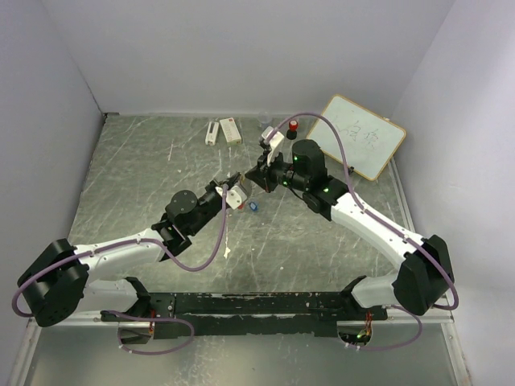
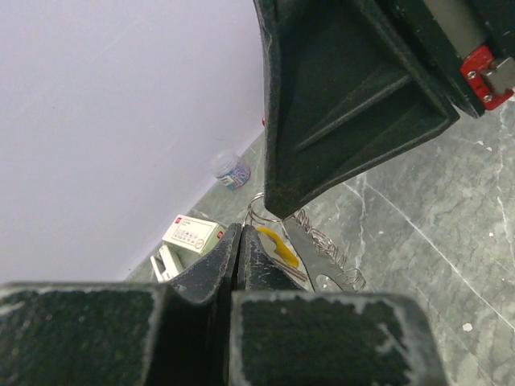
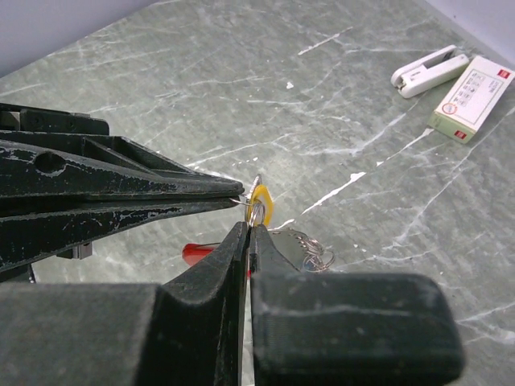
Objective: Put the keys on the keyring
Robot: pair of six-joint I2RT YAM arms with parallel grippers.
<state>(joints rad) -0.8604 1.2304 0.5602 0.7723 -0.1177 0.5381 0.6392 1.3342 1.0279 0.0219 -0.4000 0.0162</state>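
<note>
Keyring (image 3: 255, 215) with brass key (image 3: 263, 201) pinched by left hand (image 3: 239, 193), right hand (image 3: 247, 230) slightly open beside it.

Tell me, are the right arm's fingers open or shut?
Open, but only just. Its fingers are a sliver apart, beside the yellow key.

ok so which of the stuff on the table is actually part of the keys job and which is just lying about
For the job: brass key, keyring with its red tag, left gripper and right gripper, the left pinched shut and the right slightly open, at the key and ring.
Just lying about: white stapler, small box, whiteboard, red-capped stamp, small jar by the wall.
</note>
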